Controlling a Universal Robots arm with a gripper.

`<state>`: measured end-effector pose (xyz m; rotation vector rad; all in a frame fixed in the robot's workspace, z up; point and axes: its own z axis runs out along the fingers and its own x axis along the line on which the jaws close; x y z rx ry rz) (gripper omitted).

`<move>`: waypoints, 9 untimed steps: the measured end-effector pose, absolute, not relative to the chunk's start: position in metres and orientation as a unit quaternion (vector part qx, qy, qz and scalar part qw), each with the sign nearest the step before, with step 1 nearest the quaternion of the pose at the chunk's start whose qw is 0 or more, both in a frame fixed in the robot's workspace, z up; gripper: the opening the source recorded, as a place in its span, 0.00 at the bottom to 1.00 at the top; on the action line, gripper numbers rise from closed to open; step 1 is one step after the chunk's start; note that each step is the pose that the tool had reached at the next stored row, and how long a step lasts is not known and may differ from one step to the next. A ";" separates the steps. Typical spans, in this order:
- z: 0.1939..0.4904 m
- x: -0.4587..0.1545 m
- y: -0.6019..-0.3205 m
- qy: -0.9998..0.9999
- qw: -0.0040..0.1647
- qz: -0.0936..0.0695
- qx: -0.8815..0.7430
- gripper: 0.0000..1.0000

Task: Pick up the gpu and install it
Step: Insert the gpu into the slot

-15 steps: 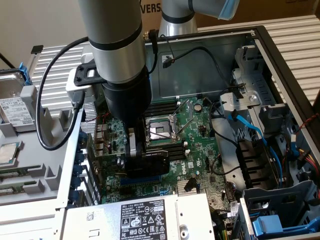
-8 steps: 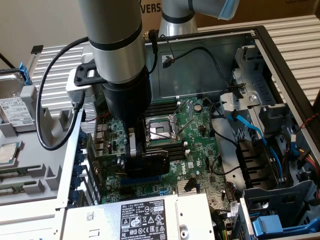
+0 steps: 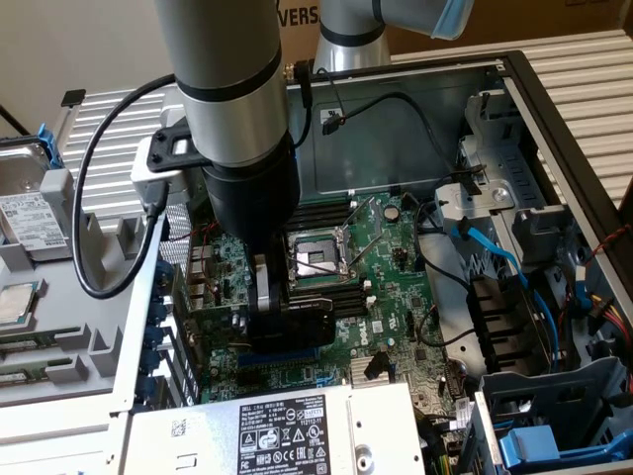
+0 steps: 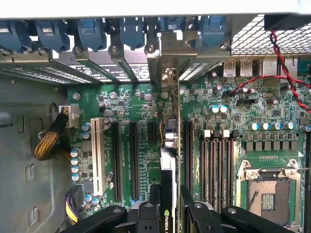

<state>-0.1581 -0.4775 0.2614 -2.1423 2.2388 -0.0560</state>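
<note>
inside the computer case, the end effector grips the gpu over the motherboard.

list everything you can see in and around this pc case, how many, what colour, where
gpu: one, green board with black shroud, gripped edge-on over the expansion slots
motherboard: one, green, on the case floor
cpu socket: one, silver and black, mid-board
white slot: one, white, beside the black slots
twisted wires: one pair, red and black, across a board corner
blue cables: at least two, blue, by the drive cage, exterior view's right
power supply: one, silver, labelled, near edge of the case
hard drive: one, silver, outside the case, exterior view's left
arm: one, grey and black, reaching down into the case
gripper: one, black, shut on the gpu
</note>
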 end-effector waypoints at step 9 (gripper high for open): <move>0.261 -0.158 -0.477 0.722 0.021 -0.018 -0.691 0.26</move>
